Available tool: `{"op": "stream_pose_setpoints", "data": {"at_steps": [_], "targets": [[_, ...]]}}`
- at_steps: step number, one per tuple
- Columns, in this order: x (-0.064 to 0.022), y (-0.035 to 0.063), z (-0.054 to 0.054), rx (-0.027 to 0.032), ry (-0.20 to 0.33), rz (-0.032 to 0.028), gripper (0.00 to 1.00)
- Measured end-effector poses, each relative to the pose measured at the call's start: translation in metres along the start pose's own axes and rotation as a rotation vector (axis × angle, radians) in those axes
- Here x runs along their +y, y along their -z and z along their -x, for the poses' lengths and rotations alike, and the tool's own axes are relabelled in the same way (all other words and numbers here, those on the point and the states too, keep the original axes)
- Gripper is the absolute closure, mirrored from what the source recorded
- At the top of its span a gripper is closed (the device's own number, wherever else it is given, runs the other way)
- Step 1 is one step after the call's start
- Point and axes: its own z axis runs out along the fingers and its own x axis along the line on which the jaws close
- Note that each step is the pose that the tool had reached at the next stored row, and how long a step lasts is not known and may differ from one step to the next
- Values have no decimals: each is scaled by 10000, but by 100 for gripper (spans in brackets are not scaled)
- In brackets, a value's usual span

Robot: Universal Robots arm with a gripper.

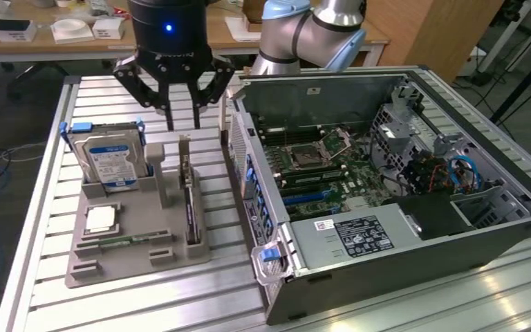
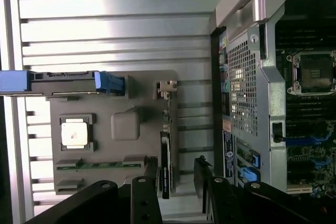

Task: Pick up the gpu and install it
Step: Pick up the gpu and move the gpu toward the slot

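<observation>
Right now the claw (image 1: 182, 126) hangs about half open with nothing in it, above the far end of the grey holder (image 1: 129, 264) on the slatted surface (image 1: 49, 207). The gpu (image 1: 190, 204) stands on its thin edge in a slot of that holder, on the side nearest the open computer case (image 1: 386, 200). A hard drive (image 1: 108, 162) with a blue label stands on the holder's other side. In the wrist view the gpu (image 2: 165, 166) lies in the gap between the two fingers (image 2: 149, 192), but it looks much closer to one than the other. I think the job in hand is getting a good hold of the card. To do that well, the claw should sit so the card is in the middle of the gap, with the fingers flat to its two big faces. It should come straight down, not tilted, so no fingertip knocks the top edge. The squeeze should be gentle and even, because the card is thin and could tip in its slot.
</observation>
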Motion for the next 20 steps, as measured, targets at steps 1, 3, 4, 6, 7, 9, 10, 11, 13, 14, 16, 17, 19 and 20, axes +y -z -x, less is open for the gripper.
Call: {"op": "stream_pose_setpoints", "data": {"at_steps": [1,3,4,6,7,9,10,11,13,14,16,17,19,20], "targets": [[-21,-17,0,-1,0,0,59],[-66,-53,-1,-1,0,1,59],[-87,-69,-2,-1,0,1,59],[-128,-104,-3,-1,0,1,59],[-135,-122,-6,-2,-1,2,59],[-138,-159,-18,-2,-15,1,59],[-139,-177,-23,-2,-20,1,59],[-140,-194,-27,-1,-24,-1,59],[-142,-231,-27,-3,-25,1,59],[-143,-248,-28,-2,-26,0,59],[-144,-284,-30,-2,-27,0,59],[-145,-303,-30,-1,-27,0,59],[-151,-338,-31,-1,-29,-1,59],[-162,-356,-31,-2,-29,-1,59]]}}
